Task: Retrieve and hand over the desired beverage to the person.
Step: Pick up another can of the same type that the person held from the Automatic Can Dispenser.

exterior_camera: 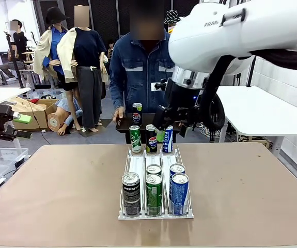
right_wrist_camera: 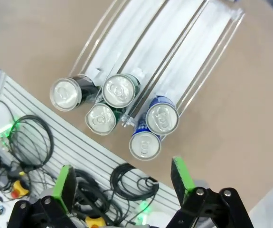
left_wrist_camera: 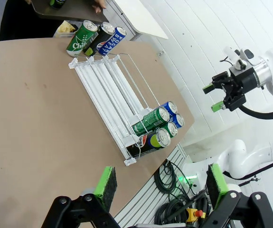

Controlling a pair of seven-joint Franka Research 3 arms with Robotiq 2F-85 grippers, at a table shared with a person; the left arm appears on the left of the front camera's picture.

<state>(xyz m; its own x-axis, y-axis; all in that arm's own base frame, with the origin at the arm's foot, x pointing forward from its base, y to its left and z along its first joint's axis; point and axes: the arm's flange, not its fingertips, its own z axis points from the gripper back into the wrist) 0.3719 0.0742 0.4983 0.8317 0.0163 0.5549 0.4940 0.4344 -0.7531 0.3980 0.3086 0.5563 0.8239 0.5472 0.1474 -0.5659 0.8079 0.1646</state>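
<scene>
Five cans crowd the near end of a white three-lane rack [exterior_camera: 138,161], lower centre of the front view: one black Pepsi can [exterior_camera: 130,193], two green cans [exterior_camera: 154,192] and two blue cans [exterior_camera: 179,192]. Three more stand at the rack's far end, one per lane: a green far can [exterior_camera: 136,139], a dark far can [exterior_camera: 151,138] and a blue Pocari can [exterior_camera: 168,140]. A ninth can [exterior_camera: 137,114] stands beyond the tan worktop [exterior_camera: 60,196] on a dark stand [exterior_camera: 123,125], just beside the hand [exterior_camera: 119,113] of the person [exterior_camera: 138,67], who is at upper centre.

The right gripper [exterior_camera: 174,128] hangs centre right over the rack's far end, fingers apart and empty. It overlaps the Pocari can in the picture. The white right arm [exterior_camera: 241,31] fills the upper right and covers one side of the person.

The left gripper [left_wrist_camera: 160,183], at the bottom of its wrist view, has its pads wide apart with nothing between them. Cable coils [right_wrist_camera: 131,183] lie past the worktop edge at the lower centre of the right wrist view.

The rear cans' labels in the near group are largely hidden, and the ninth can's base is cut off by the far row.
</scene>
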